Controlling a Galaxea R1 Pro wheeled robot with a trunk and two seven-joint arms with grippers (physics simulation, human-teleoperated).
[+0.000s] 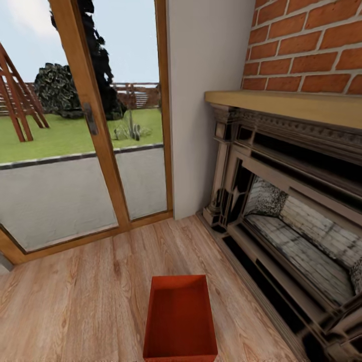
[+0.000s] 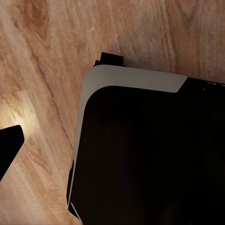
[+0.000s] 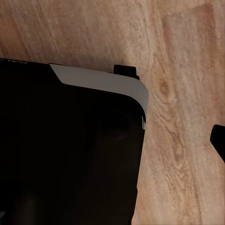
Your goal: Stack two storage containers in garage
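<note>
Left gripper: one dark fingertip [image 2: 9, 145] shows at the left edge of the left wrist view; I cannot tell whether the jaws are apart or together.
Right gripper: one dark fingertip [image 3: 219, 139] shows at the right edge of the right wrist view; its state cannot be told.
Arm pose: both wrist cameras look straight down at the wood-plank floor [image 2: 51, 56] beside the robot's black, white-trimmed base [image 2: 140, 154].
Storage container: one orange-red box [image 1: 180, 318] sits open and upright on the planks at the lower centre of the head view.
Fireplace: ornate dark surround [image 1: 281, 201] under red brick, at right, near the container.
Glass doors: wood-framed [image 1: 95, 125], upper left, showing lawn.
</note>
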